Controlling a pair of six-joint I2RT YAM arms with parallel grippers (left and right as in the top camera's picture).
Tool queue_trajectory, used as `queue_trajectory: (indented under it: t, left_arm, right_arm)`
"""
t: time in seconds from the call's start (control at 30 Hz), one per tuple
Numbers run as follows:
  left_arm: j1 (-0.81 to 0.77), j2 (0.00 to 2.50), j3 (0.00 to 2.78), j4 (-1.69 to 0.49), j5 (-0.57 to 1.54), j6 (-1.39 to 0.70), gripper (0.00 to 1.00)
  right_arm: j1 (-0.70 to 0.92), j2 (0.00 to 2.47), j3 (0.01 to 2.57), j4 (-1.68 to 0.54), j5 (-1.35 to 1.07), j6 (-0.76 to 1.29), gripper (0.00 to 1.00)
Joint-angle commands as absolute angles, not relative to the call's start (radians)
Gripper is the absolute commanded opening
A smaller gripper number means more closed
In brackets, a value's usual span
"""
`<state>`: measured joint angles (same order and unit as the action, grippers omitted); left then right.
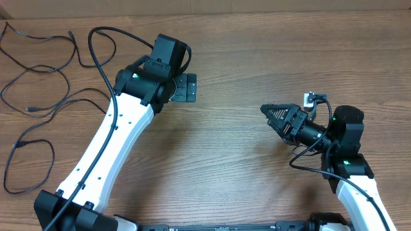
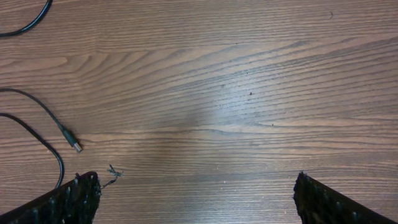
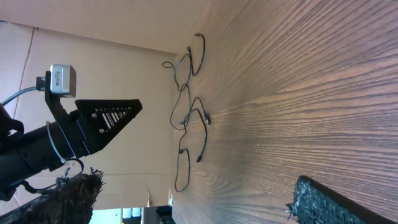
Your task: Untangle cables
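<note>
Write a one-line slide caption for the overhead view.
Left gripper and right gripper hover open and empty over the wooden table; thin black cables lie spread along its left side.

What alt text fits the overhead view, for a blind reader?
Thin black cables lie in loose loops at the left end of a wooden table. The robot's left pincer and right pincer hang open over bare wood, touching no cable.

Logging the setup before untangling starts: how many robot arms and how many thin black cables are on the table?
Robot arms: 2, left arm and right arm
Thin black cables: 3, as far as the overhead view separates them
Total: 5
</note>
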<state>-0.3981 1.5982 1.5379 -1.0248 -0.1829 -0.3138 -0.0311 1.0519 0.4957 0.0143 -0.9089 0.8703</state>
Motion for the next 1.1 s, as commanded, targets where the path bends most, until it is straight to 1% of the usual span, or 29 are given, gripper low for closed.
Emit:
queue_trajectory:
  t: [0.0, 0.83, 1.07]
  left_arm:
    - [-0.4, 1.584, 1.557, -1.026, -0.183, -0.299, 0.99]
    - [-0.402, 1.578, 1.555, -1.033, -0.186, -0.299, 1.0]
    - [-0.437, 1.517, 1.555, -1.035, -0.199, -0.291, 0.99]
  right_arm:
    - [-0.032, 1.045, 0.504, 0.02, -0.905, 0.862, 1.0]
    - [-0.032, 1.045, 0.504, 0.02, -0.905, 0.862, 1.0]
    - [-0.032, 1.045, 0.504, 0.02, -0.905, 0.862, 1.0]
